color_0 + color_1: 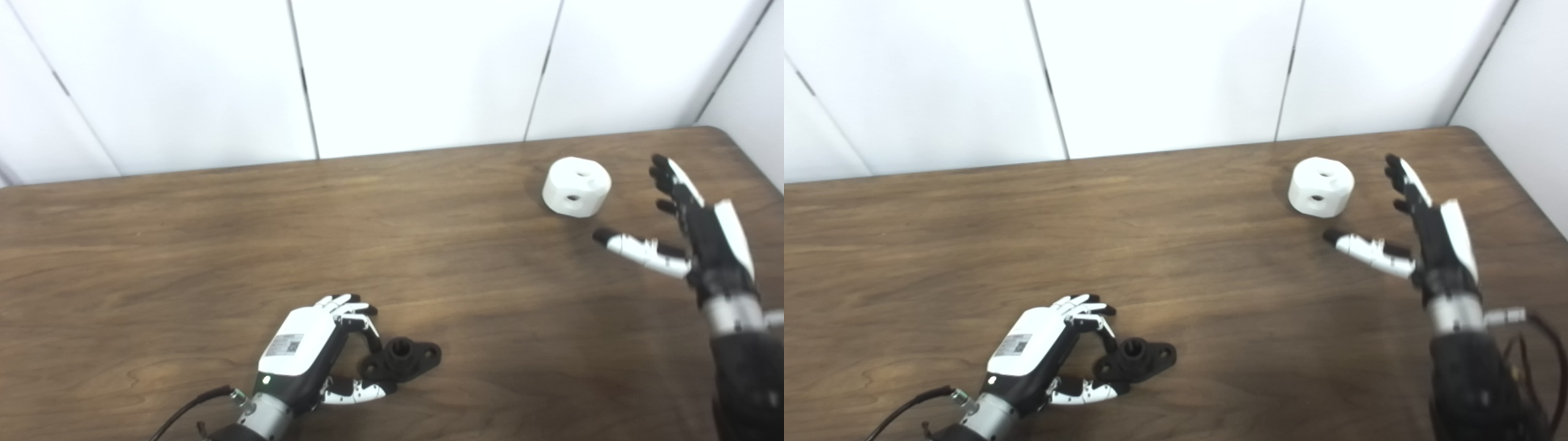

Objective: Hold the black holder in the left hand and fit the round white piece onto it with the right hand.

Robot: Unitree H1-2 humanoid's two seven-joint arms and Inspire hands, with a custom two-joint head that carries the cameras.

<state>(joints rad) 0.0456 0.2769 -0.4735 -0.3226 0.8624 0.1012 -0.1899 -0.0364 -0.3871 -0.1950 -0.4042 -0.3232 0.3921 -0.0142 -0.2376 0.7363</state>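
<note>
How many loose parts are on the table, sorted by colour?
Black: 1, the black holder, at the left hand
White: 1, the round white piece, near the open right hand
Total: 2

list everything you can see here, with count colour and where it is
round white piece: one, white, far right of the table, resting free with holes in its top and side
black holder: one, black, near edge left of centre, lying on the table
table: one, brown wood, fills the lower view
wall panels: white, behind the table
left robot hand: one, white and black, fingers curled around the holder's left end
right robot hand: one, black and white, open, just right of the white piece, not touching it
</note>
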